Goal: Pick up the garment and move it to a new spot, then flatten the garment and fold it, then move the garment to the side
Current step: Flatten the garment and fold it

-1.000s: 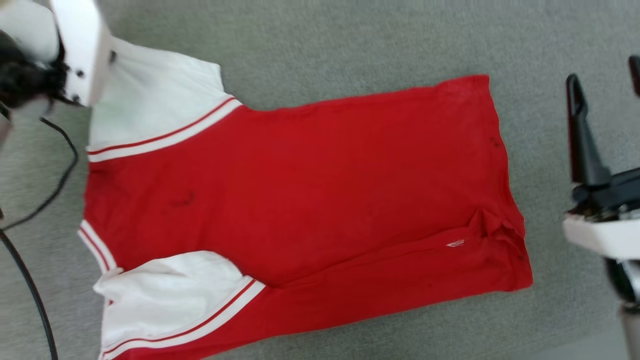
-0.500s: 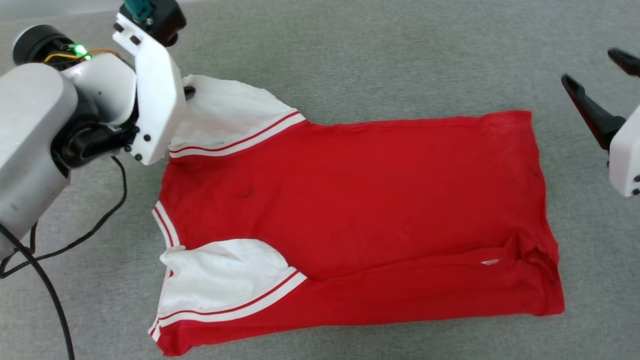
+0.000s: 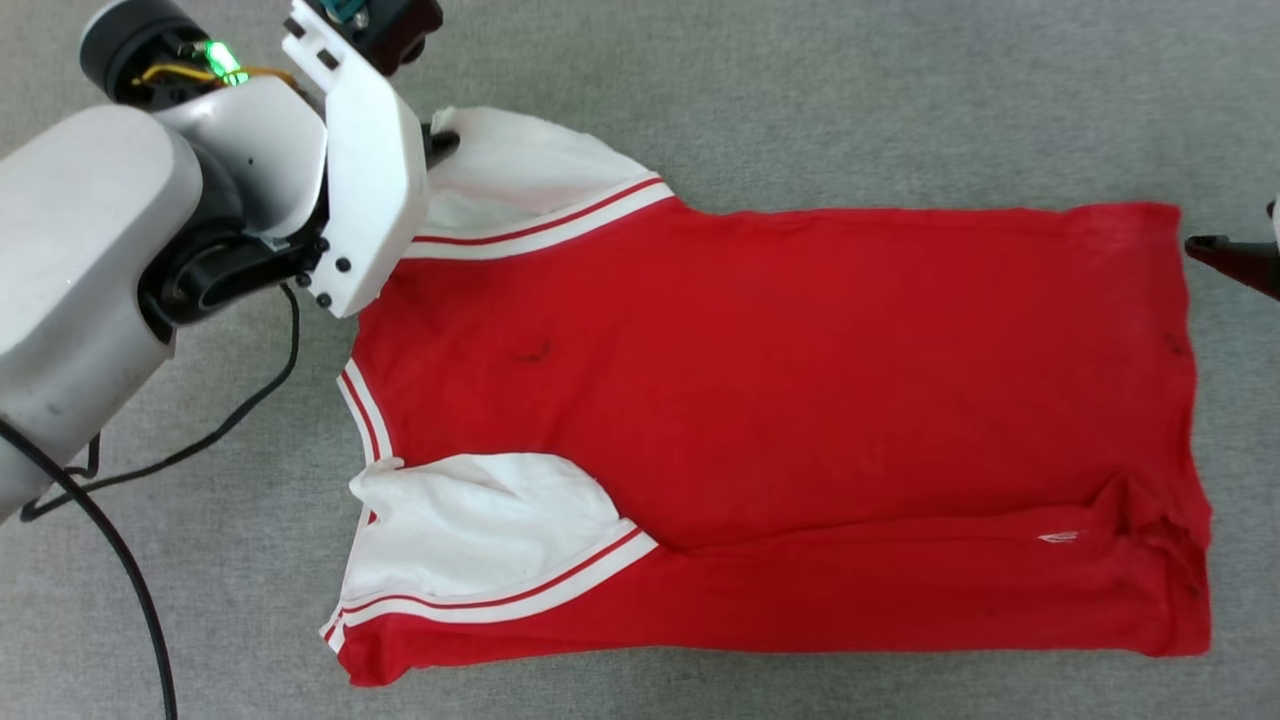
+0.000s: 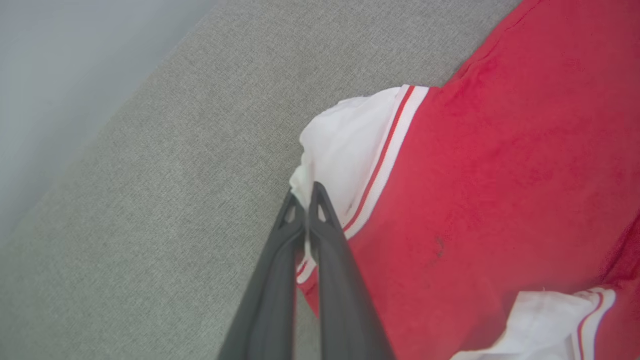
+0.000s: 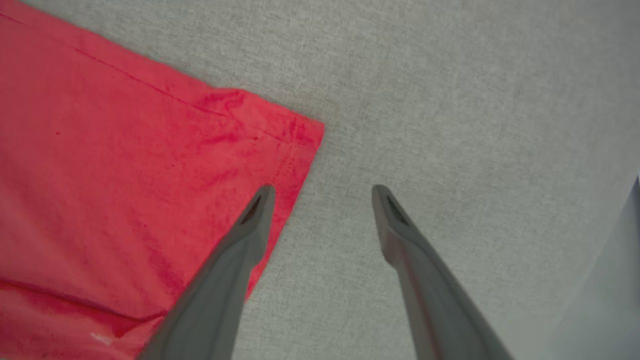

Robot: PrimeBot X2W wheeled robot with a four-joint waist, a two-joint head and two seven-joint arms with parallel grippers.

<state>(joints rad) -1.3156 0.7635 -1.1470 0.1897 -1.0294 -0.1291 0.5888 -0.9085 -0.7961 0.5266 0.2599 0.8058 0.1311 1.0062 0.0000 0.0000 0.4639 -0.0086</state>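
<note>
The garment (image 3: 780, 420) is a red T-shirt with white sleeves and striped trim, lying spread out with its plain side up on grey cloth, neck to the left and hem to the right. My left gripper (image 3: 445, 140) is shut on the edge of the far white sleeve (image 3: 520, 170); in the left wrist view the left gripper (image 4: 304, 192) pinches that sleeve's edge (image 4: 345, 145). At the right edge my right gripper (image 3: 1225, 250) stands open beside the hem's far corner. In the right wrist view the right gripper (image 5: 322, 192) straddles the hem's side edge below the corner (image 5: 295, 137), one fingertip over the red cloth.
Grey cloth surface (image 3: 860, 100) lies all around the shirt. A black cable (image 3: 130, 560) loops over it at the lower left, under my left arm (image 3: 120, 250). A paler strip (image 4: 60, 70) borders the cloth in the left wrist view.
The head camera has shifted, so the shirt sits further right and higher in the picture. My left gripper stays shut on the sleeve; the right gripper now shows just a fingertip.
</note>
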